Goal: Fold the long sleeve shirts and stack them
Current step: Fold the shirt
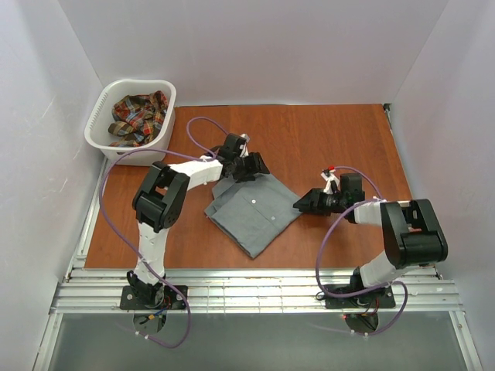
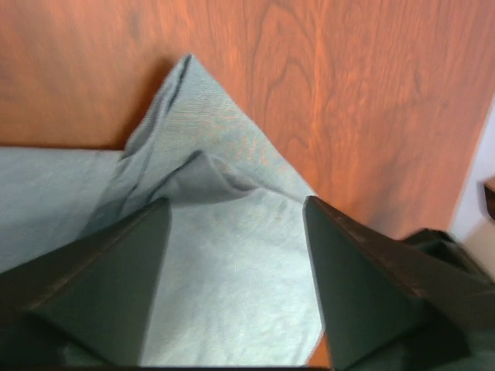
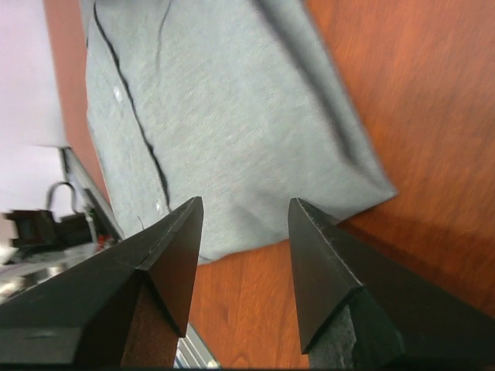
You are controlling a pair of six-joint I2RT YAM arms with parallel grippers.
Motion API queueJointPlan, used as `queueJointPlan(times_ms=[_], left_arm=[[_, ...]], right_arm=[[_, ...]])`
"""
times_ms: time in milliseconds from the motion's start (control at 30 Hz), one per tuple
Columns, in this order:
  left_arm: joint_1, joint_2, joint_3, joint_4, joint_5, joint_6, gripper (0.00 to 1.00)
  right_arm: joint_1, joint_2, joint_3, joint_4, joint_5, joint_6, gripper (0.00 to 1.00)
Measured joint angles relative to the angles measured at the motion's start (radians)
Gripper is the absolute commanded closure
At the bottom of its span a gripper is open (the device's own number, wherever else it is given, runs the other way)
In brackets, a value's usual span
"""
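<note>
Hovers with left fingers spread, empty, over a corner of the grey shirt, right fingers parted on nothing beside its edge. Looks folded there on the counter; leaves the plaid shirt crumpled in the basket, unfolded, unstacked.

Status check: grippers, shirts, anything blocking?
Left gripper open over folded grey shirt. Right gripper open beside it. Plaid shirt in white basket. Nothing blocking.
</note>
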Motion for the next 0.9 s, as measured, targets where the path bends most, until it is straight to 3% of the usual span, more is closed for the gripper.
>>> queueJointPlan(times_ms=[100,333,467,633,767,867,900], left_arm=[[0.001,-0.1,-0.08,-0.007,-0.051,0.012,0.16],[-0.004,-0.683,-0.423,-0.126,-0.22,-0.127,0.18],[-0.015,-0.902,-0.597,-0.17,-0.245,-0.217,0.19],[-0.032,-0.903,-0.808,-0.236,-0.218,-0.309,0.18],[-0.037,-0.879,-0.842,-0.266,-0.214,-0.334,0.18],[-0.038,-0.856,-0.841,-0.245,-0.215,-0.341,0.23],[-0.038,-0.843,-0.841,-0.238,-0.217,-0.343,0.3]], right_arm=[[0.069,-0.092,0.036,-0.134,0.098,-0.074,0.55],[0.425,-0.259,0.234,-0.378,0.4,-0.239,0.52],[0.552,-0.272,0.281,-0.471,0.545,-0.299,0.48],[0.692,-0.256,0.292,-0.572,0.704,-0.349,0.38],[0.8,-0.225,0.328,-0.632,0.798,-0.381,0.36],[0.871,-0.201,0.37,-0.659,0.856,-0.409,0.35],[0.9,-0.189,0.386,-0.665,0.874,-0.419,0.35]])
